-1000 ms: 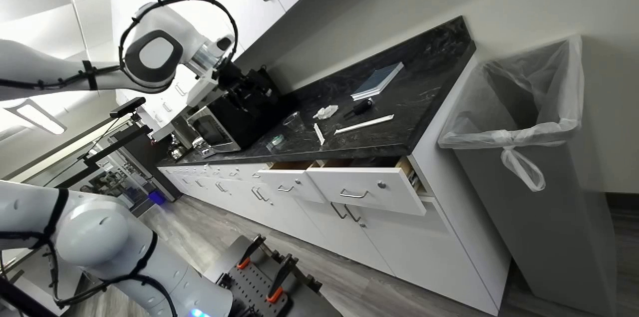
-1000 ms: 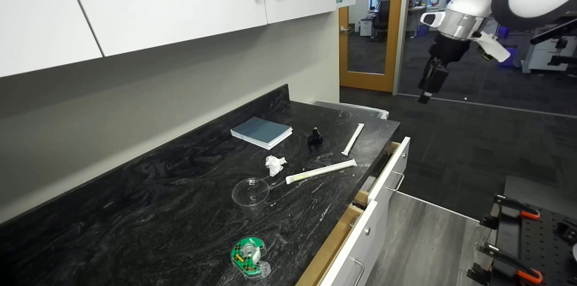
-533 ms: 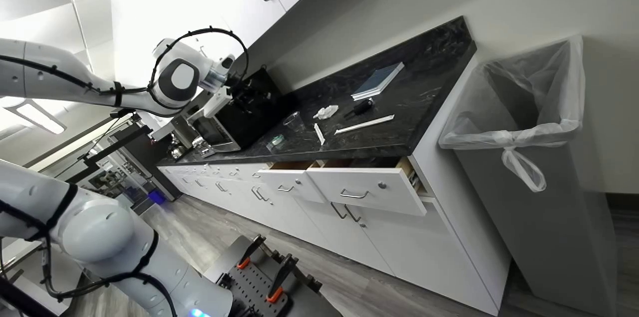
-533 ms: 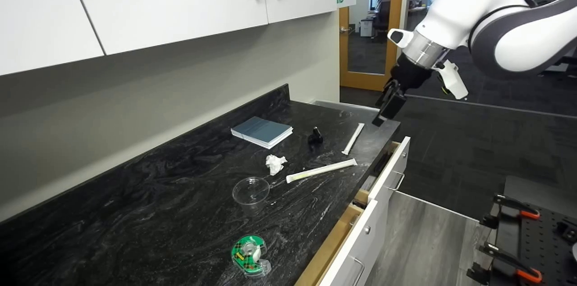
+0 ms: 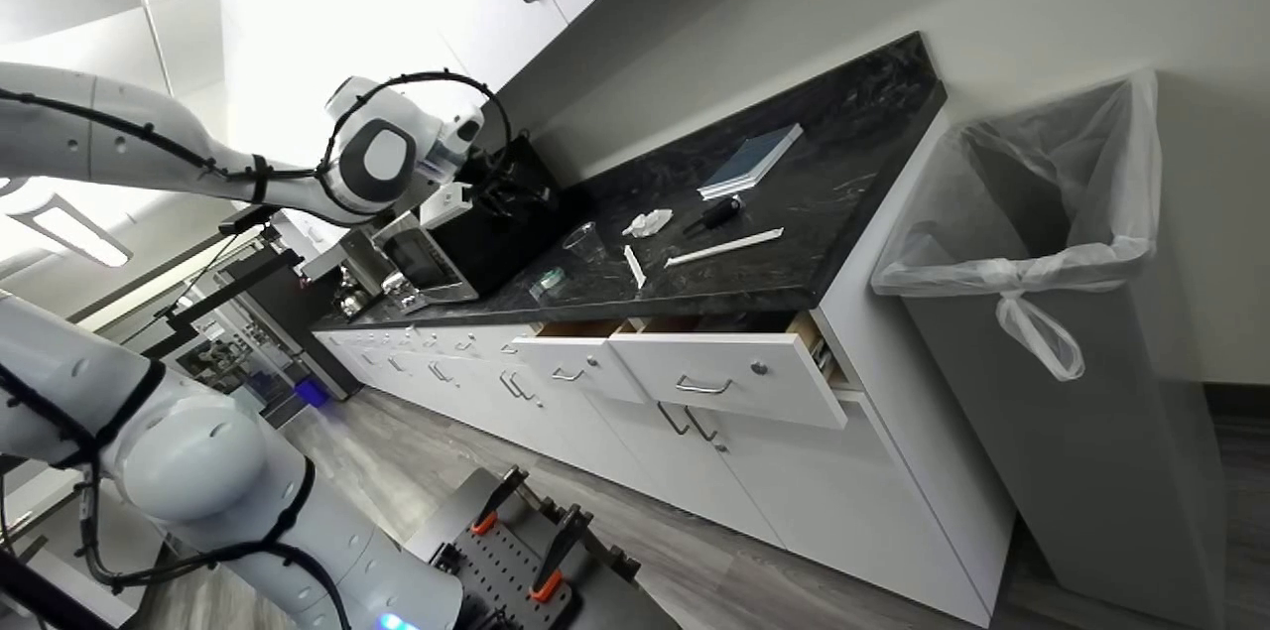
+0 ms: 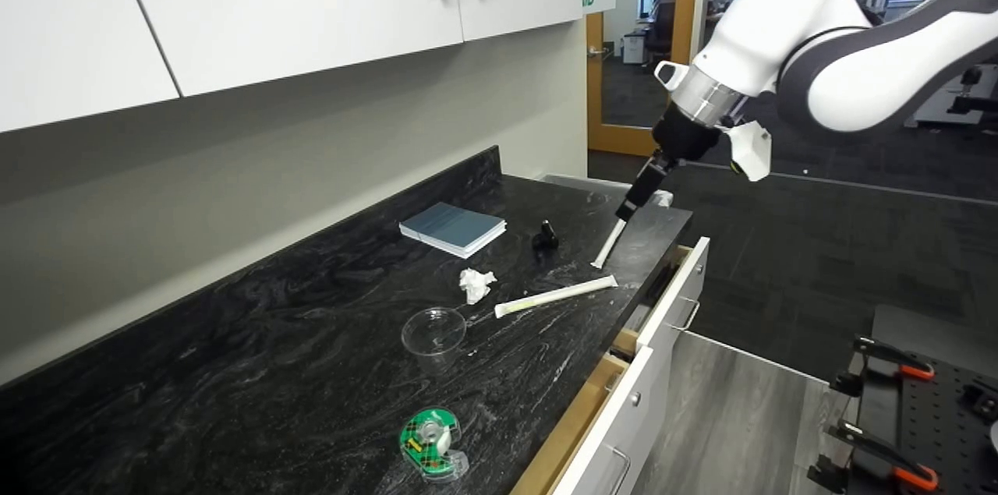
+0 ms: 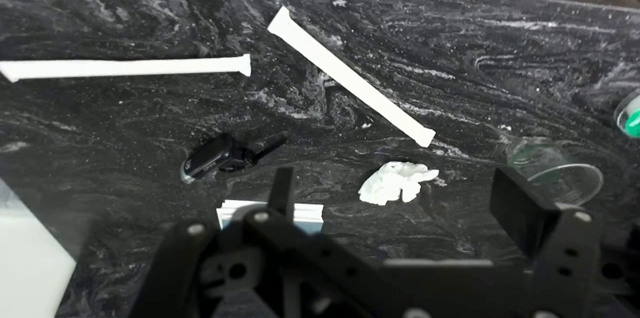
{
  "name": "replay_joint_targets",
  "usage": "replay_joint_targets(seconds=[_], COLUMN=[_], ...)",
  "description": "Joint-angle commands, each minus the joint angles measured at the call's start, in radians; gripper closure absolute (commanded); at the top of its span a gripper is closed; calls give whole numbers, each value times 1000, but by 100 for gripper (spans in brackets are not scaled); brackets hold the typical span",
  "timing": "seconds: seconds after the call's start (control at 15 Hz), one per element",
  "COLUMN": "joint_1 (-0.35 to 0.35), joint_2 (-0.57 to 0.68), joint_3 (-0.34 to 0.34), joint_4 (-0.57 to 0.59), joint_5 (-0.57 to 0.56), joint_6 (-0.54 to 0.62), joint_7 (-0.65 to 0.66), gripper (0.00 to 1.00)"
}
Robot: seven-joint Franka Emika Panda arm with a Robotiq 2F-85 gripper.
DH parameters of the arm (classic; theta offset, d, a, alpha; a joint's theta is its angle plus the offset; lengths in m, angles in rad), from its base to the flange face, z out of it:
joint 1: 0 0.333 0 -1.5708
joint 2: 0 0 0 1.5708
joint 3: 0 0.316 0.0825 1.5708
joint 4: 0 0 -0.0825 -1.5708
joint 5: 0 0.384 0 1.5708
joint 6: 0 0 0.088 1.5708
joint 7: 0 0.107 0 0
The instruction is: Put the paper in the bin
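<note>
the dark counter (image 6: 257, 355) was lightly cluttered; above it the robot arm (image 6: 858, 86) was stretched at a slant; just beside the counter's end the grey bin (image 5: 1081, 432) was seen with its mouth open, and by a low carry its folded-over liner (image 5: 1081, 265) could be snagged; two drawers (image 5: 729, 362) were set partly open, and by a dropped arm they might be struck; the gripper (image 7: 400, 193) was held over the counter with its fingers (image 7: 525, 213) wide apart and nothing between them, so the grasp was judged not yet begun; the clear cup (image 6: 434, 333) was partly hidden behind one finger in the wrist view, and might be tipped by a careless descent; two slim white sticks (image 7: 350, 77) were laid nearby, and the wrong white thing could be taken by a hurried aim; the crumpled paper (image 7: 387, 185) was framed between the fingers in the wrist view, on the counter, near one stick but not touching it; being probably light, it could be nudged away if one finger arrived first, or dropped short of the bin if only a fold were pinched.
</note>
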Motion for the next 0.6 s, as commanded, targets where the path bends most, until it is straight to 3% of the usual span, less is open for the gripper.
replay_joint_targets(seconds=[0.0, 0.13, 0.53], joint_1=[-48, -53, 59], joint_2=[252, 370, 691], joint_3=[51, 51, -46], joint_4=[191, 299, 663], joint_5=[-11, -80, -182], joint_6=[66, 83, 77], joint_7=[209, 374, 782], gripper=[0, 0, 0])
